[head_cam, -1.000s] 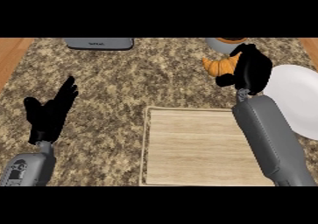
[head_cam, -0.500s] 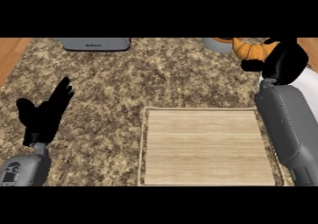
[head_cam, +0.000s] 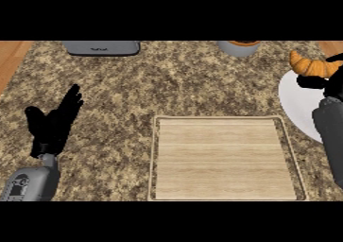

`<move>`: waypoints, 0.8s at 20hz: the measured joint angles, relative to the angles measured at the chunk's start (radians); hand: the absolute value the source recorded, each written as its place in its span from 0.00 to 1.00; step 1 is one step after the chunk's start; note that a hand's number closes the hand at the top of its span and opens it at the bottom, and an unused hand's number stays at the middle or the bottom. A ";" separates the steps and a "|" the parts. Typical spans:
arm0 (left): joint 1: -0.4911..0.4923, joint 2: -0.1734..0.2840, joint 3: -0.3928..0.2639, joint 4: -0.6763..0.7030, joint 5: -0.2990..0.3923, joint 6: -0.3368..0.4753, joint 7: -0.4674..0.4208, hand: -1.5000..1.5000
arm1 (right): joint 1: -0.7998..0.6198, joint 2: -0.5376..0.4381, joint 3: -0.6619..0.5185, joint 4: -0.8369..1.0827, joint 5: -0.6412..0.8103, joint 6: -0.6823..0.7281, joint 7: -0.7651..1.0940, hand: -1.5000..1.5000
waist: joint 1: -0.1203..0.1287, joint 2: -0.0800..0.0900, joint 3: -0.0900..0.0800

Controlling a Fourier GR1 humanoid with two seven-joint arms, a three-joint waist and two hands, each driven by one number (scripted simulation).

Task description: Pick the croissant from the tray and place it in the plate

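Your right hand (head_cam: 336,80) is curled round the croissant (head_cam: 312,66), holding it over the far edge of the white plate (head_cam: 297,101) at the table's (head_cam: 188,90) right side. The wooden tray (head_cam: 223,160) lies bare. Your left hand (head_cam: 55,124) rests open at the left, fingers up

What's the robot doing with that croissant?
The robot's right hand is curled round the croissant and holds it at the far edge of the white plate. The wooden tray in front of the robot has nothing on it. The left hand rests open at the left of the counter, fingers up. The croissant is not yet set down.
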 measured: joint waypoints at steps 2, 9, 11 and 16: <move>0.009 0.001 0.003 -0.011 0.001 -0.004 0.000 0.50 | 0.017 -0.023 -0.014 0.032 -0.021 0.016 -0.029 1.00 | 0.000 -0.001 0.000; 0.000 0.009 0.013 -0.002 0.004 -0.019 -0.003 0.50 | 0.045 -0.085 -0.130 0.185 -0.220 0.127 -0.237 0.00 | 0.004 0.003 0.001; 0.003 0.004 0.014 0.003 0.003 -0.017 -0.010 0.50 | 0.049 -0.108 -0.162 0.220 -0.278 0.176 -0.315 0.00 | 0.004 0.003 0.001; -0.011 0.003 0.022 0.021 0.006 -0.027 -0.016 0.50 | 0.038 -0.138 -0.208 0.317 -0.347 0.170 -0.520 0.00 | 0.010 0.005 0.002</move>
